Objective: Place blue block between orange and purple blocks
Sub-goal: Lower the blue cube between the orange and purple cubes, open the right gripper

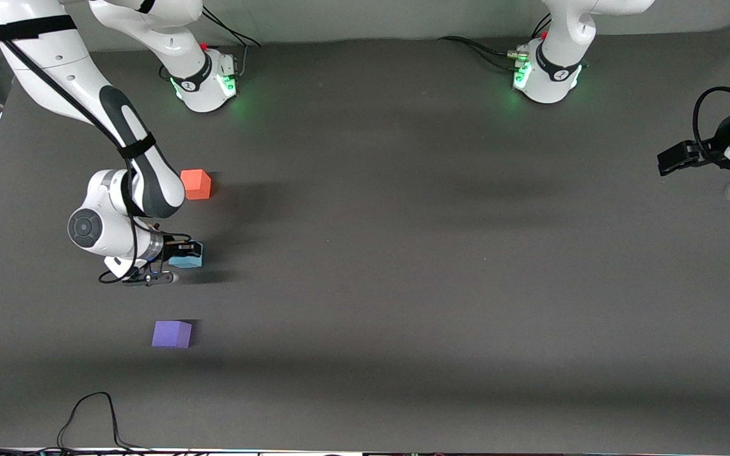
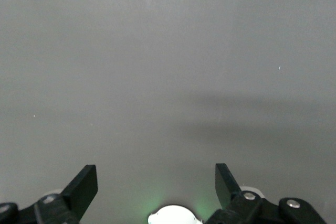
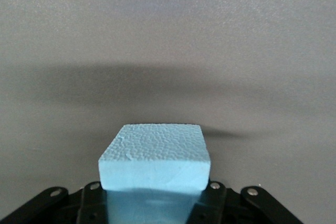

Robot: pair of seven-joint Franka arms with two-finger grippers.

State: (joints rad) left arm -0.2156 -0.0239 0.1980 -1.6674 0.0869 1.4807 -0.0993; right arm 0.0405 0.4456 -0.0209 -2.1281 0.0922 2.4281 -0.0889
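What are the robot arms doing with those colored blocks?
The right gripper is shut on the blue block, holding it over the gap between the orange block and the purple block. Those two sit apart on the table. The left gripper waits open at its own end.

Blue block (image 1: pixel 186 255) between orange block (image 1: pixel 196 183), purple block (image 1: pixel 172 334)
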